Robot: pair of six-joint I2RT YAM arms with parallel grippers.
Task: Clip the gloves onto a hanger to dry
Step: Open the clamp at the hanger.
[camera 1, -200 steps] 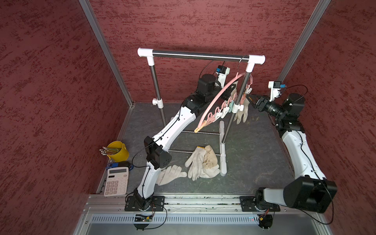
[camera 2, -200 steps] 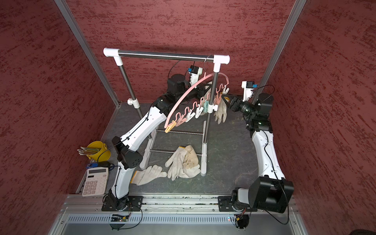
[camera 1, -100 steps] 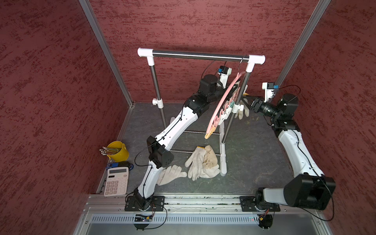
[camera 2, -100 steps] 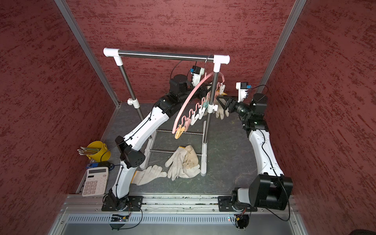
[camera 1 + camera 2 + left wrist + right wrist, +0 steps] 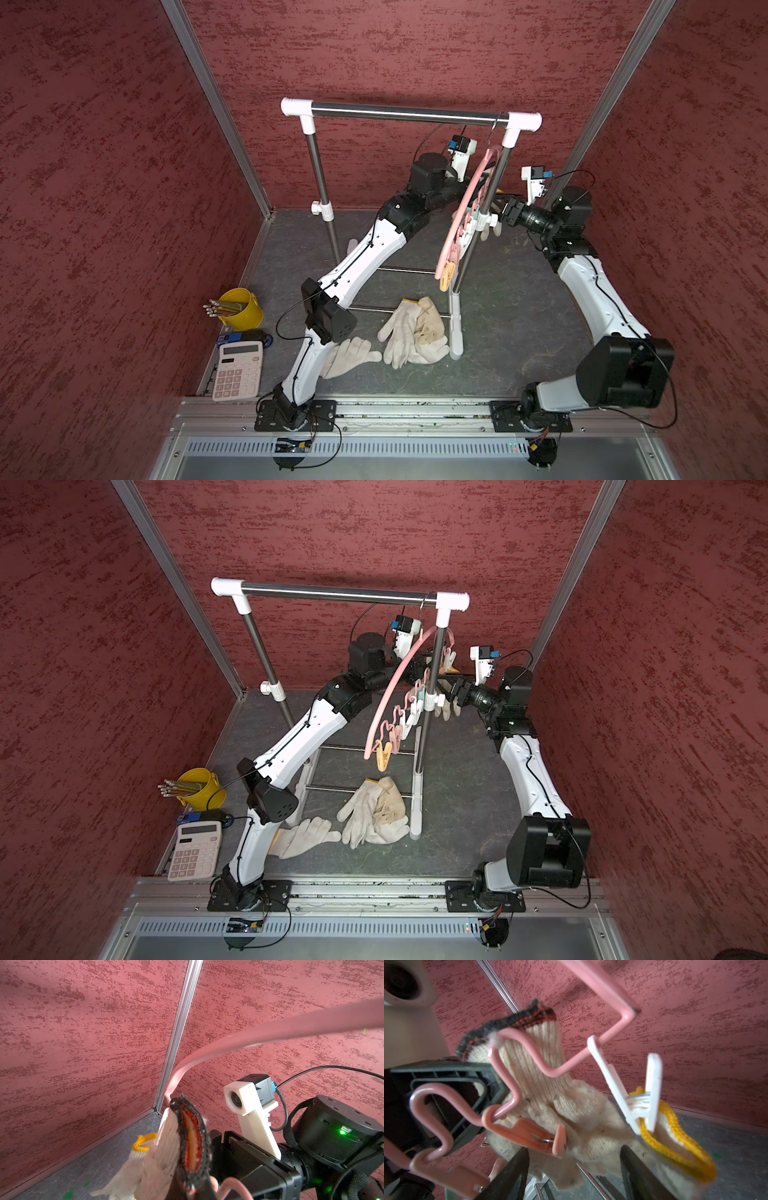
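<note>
The left end effector (image 5: 193,1188) is clenched on a black-cuffed glove (image 5: 166,1147) under the hanger (image 5: 460,208), at 1 o'clock on the bench (image 5: 519,316). The right end effector (image 5: 574,1153) is released alongside. The rack post (image 5: 497,174) stands between the arms. Spare gloves (image 5: 415,332) lie toward 6 o'clock.

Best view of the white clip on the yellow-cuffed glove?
Right wrist: white clip close up, pinching the yellow cuff. Left wrist shows only that cuff; in both top views the clip is too small to pick out.

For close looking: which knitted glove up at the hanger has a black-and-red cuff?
The off-white knitted glove behind the pink plastic hanger's wavy rail; the yellow-cuffed glove hangs in the white plastic clip.
</note>
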